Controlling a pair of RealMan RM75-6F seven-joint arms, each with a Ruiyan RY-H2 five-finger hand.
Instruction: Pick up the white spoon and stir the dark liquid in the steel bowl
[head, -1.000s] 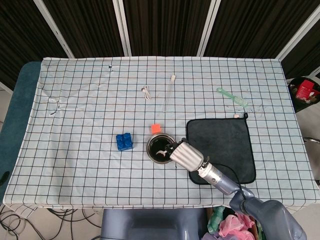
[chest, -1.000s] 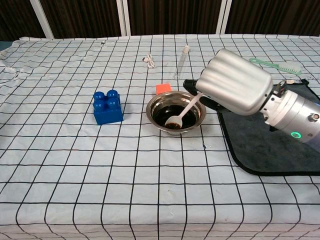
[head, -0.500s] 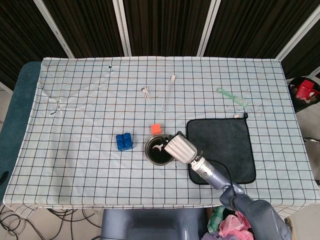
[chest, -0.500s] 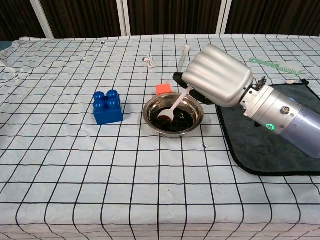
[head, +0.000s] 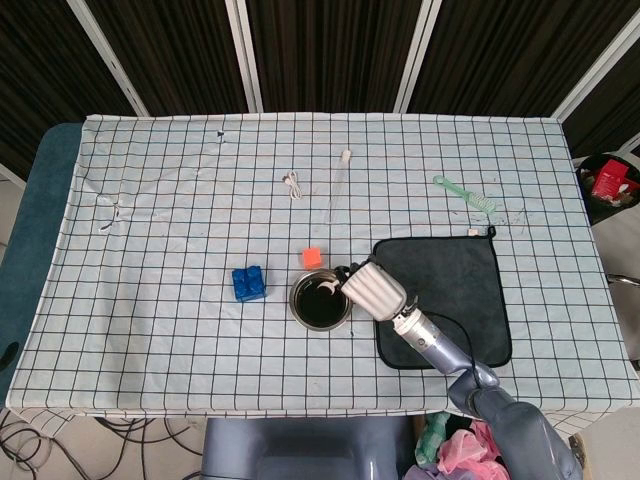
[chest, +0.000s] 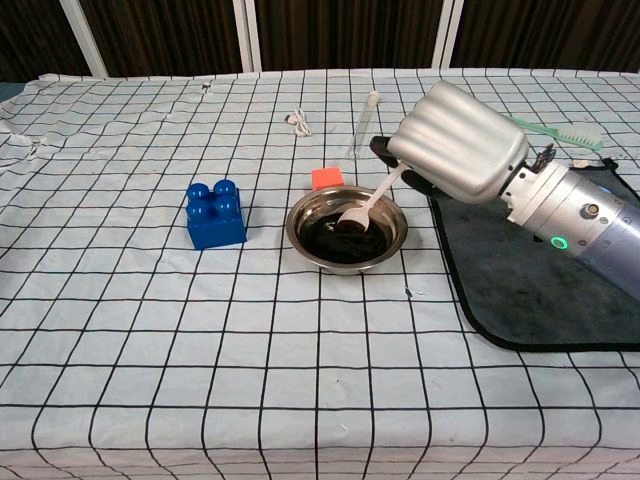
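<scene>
The right hand (chest: 455, 145) grips a white spoon (chest: 365, 209) by its handle, fingers curled around it. The spoon slants down into a steel bowl (chest: 395, 237), its tip in the dark liquid (chest: 335, 240). The bowl sits on a checked tablecloth (chest: 200, 330), between a blue block (chest: 215, 213) and a dark mat (chest: 540, 300). An orange cube (chest: 326, 178) lies just behind the bowl.
</scene>
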